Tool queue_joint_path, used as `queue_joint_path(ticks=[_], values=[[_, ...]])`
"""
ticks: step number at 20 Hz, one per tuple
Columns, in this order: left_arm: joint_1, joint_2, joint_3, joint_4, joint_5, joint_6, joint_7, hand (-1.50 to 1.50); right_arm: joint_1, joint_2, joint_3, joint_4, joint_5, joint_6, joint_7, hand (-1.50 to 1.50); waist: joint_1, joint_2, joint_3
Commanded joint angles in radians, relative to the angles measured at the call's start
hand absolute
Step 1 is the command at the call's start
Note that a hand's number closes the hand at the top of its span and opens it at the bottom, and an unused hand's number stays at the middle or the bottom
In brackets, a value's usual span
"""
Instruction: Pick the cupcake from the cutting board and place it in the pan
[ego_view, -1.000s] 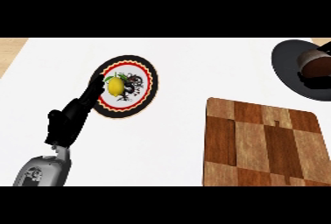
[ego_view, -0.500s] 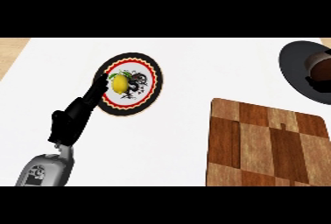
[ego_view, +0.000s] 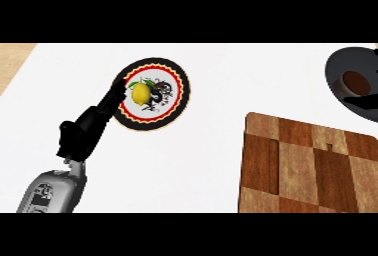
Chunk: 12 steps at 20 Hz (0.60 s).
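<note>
Cupcake (ego_view: 356, 81) looks already in the pan (ego_view: 345, 59), far right, off the cutting board (ego_view: 310, 165); my right hand (ego_view: 365, 107) overlaps the pan, and I cannot tell its grip. My left hand (ego_view: 85, 131) rests open.

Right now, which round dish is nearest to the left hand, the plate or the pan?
The plate carrying the lemon: the left hand lies beside its rim, while the dark pan sits far right.

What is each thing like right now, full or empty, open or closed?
Cupcake: in the pan.
Pan: holds the cupcake.
Cutting board: bare where it shows.
Plate: holds the lemon.
Lemon: lying on the plate.
Left hand: open, empty, fingertips at the plate's rim.
Right hand: black shape beside the cupcake, too dark to tell.
</note>
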Motion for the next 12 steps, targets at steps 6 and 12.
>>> queue_joint_path(ticks=[6, 12], values=[[0.017, -0.009, -0.003, 0.013, -0.018, 0.016, -0.018, 0.0, -0.032, -0.014, -0.216, 0.001, -0.222, 0.156, -0.098, -1.5, -0.015, -0.001, 0.002], [0.01, 0.008, 0.026, -0.006, 0.011, 0.0, -0.002, 0.0, 0.047, -0.1, -0.28, 0.03, -0.291, 0.409, -0.162, -1.5, -0.032, -0.002, 0.003]])
